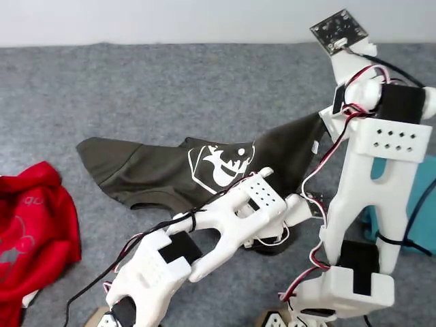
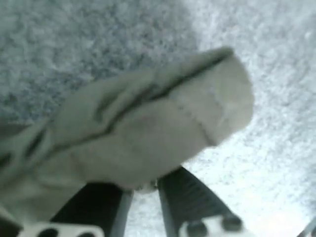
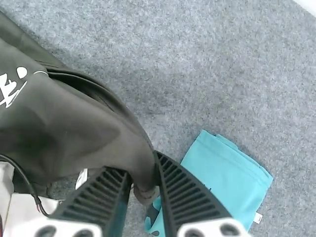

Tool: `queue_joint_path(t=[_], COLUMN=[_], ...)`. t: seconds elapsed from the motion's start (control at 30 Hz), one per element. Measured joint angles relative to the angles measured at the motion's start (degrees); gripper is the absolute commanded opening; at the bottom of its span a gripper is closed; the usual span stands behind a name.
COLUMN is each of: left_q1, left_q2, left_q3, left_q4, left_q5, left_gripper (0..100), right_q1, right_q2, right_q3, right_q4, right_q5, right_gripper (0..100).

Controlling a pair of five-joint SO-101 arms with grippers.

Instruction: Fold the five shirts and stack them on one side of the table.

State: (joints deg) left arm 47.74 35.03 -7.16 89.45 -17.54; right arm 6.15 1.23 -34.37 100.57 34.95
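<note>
A dark olive shirt (image 1: pixel 157 170) with a white print lies spread across the middle of the grey table. Its right corner is lifted, and my right gripper (image 1: pixel 327 126) is shut on that edge. In the right wrist view the fingers (image 3: pixel 144 190) pinch a fold of the olive shirt (image 3: pixel 59 123). My left gripper (image 1: pixel 271 242) sits low at the shirt's front edge. The left wrist view shows it (image 2: pixel 148 190) shut on a bunched fold of the olive cloth (image 2: pixel 148 128), held down at the table.
A crumpled red shirt (image 1: pixel 34 225) lies at the table's left edge. A folded teal shirt (image 1: pixel 422 204) rests at the right edge, beside the right arm's base, and its corner (image 3: pixel 227 182) lies just past the right gripper. Grey table surface (image 1: pixel 170 82) stretches behind the olive shirt.
</note>
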Motion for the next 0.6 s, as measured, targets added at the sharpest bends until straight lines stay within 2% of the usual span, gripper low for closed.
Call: queue_joint_path(t=[0.13,0.27,0.43,0.6], left_q1=[-1.93,-7.21,-18.37,-30.77], left_q2=[-4.84,-12.84,-22.33,-35.60], left_q3=[0.18,0.53,4.22,7.82], left_q4=[2.29,5.71,8.97,9.32], left_q5=[-0.26,-0.26,-1.05,-5.98], left_gripper=[1,1,1,1], right_q1=[0.00,0.00,0.00,0.00], right_q2=[0.00,0.00,0.00,0.00], right_q3=[0.00,0.00,0.00,0.00], right_q4=[0.00,0.00,0.00,0.00], right_q5=[0.00,0.00,0.00,0.00], right_gripper=[0.9,0.9,0.9,0.9])
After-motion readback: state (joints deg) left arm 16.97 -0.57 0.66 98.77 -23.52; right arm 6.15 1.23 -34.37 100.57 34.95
